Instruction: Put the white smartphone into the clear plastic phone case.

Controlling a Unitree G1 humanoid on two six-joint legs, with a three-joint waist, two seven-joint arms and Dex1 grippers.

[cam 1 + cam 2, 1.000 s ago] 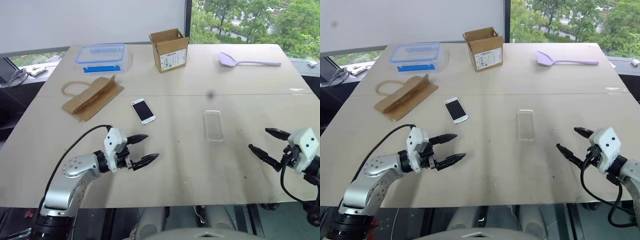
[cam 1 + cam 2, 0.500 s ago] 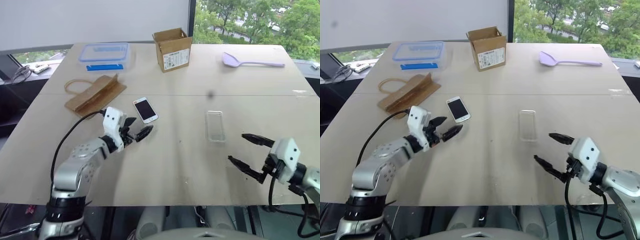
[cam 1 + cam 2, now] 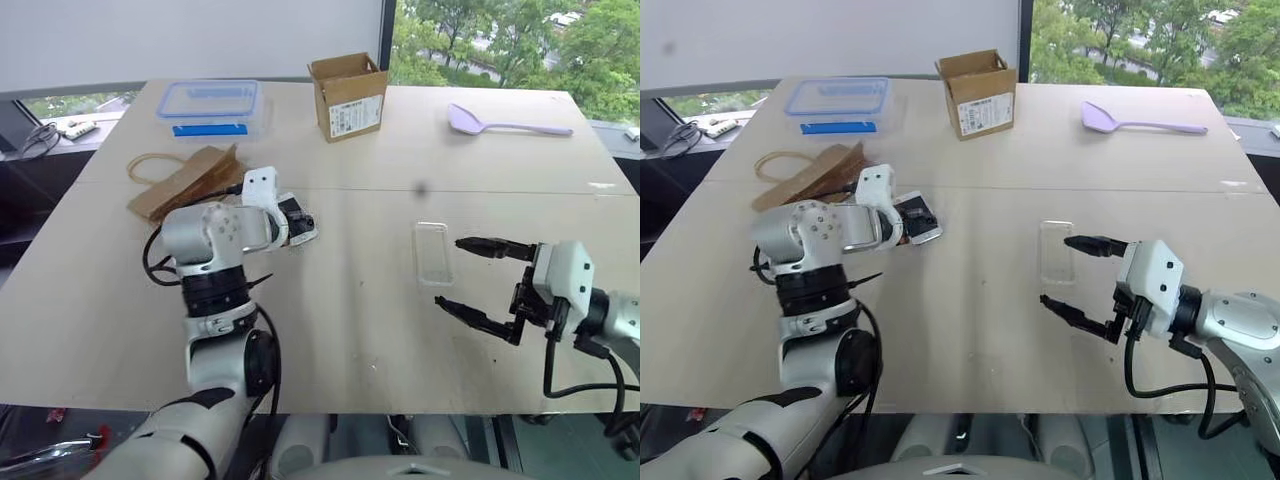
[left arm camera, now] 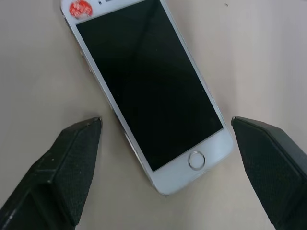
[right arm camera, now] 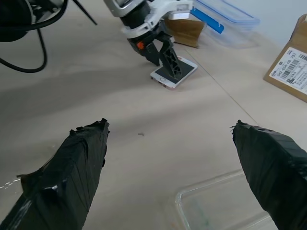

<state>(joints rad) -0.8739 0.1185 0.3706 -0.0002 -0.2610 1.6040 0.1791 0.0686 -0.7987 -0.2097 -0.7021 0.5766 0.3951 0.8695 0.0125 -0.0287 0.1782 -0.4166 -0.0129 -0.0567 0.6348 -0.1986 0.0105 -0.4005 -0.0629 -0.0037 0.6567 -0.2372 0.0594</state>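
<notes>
The white smartphone lies flat on the table, screen up, left of centre. My left gripper hangs just above it, pointing down, open, one finger on each long side and apart from the phone. The clear plastic phone case lies empty right of centre. My right gripper is open beside the case's near end, fingers spread wide with nothing between them. The right wrist view shows the case's corner and, farther off, the phone under the left gripper.
At the back of the table stand a blue-lidded clear box, an open cardboard box and a purple spatula. A brown paper bag lies just behind the left arm. The table's near edge runs below both arms.
My left gripper has gone forward to the phone and tipped down over it. My right gripper has swung in toward the case. Both stayed open.
</notes>
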